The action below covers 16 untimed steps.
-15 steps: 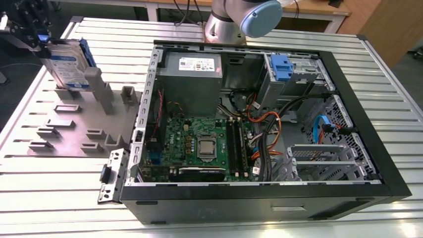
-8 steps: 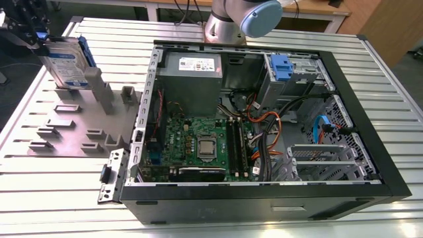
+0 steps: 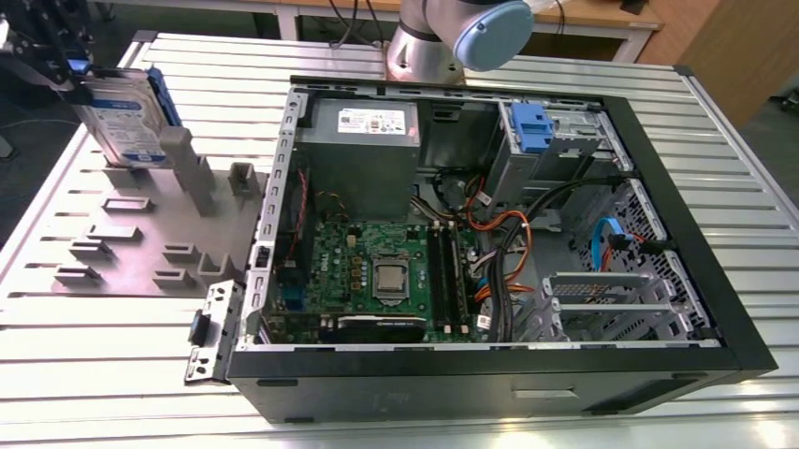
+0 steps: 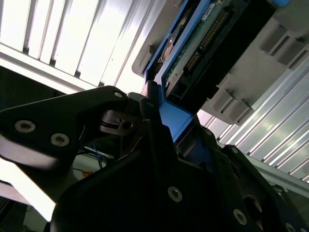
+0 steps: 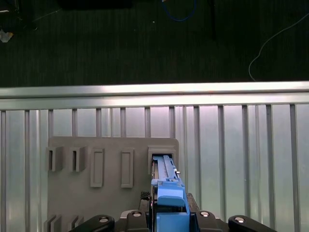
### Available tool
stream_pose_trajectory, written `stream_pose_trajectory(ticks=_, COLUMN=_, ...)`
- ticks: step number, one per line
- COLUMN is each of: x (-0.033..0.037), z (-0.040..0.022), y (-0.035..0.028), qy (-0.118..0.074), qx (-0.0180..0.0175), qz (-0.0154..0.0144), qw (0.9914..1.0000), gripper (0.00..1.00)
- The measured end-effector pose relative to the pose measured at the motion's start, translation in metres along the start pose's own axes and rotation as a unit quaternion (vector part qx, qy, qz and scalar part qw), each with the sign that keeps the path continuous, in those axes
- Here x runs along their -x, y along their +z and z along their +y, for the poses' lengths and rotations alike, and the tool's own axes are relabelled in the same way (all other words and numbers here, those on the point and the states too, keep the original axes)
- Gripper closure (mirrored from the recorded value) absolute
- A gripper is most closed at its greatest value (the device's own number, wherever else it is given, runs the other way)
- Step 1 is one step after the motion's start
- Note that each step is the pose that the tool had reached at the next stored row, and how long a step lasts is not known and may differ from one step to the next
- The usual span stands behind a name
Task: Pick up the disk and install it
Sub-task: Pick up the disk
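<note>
Blue-framed disk (image 3: 125, 117), upright, clamped in end effector (image 4: 171, 126)

An open black computer case (image 3: 500, 388) is laid on its side on a slatted aluminium table (image 3: 100, 374). Inside, a green motherboard (image 3: 362, 253) is seen with a processor socket (image 3: 391, 279) near its middle, a grey power supply (image 3: 362, 140) just beside it, and orange and black cables (image 3: 506, 229) bundled alongside. A small blue handle (image 3: 530, 126) is fixed to a grey metal cage (image 3: 587, 131). A grey slotted fixture plate (image 3: 138, 234) is set on the table, to the exterior view's left of the case
</note>
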<state>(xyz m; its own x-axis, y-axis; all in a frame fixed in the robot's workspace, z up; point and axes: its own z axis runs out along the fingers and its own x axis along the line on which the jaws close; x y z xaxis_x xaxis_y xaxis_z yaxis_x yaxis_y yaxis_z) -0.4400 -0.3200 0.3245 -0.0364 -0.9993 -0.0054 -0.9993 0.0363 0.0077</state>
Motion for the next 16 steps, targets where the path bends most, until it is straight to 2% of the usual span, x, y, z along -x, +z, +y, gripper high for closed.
stream_pose_trajectory(ticks=16, x=0.0000, z=0.0000, y=-0.0045, qy=0.000, qx=-0.0001, qz=-0.0001, qw=1.00000, gripper=0.64)
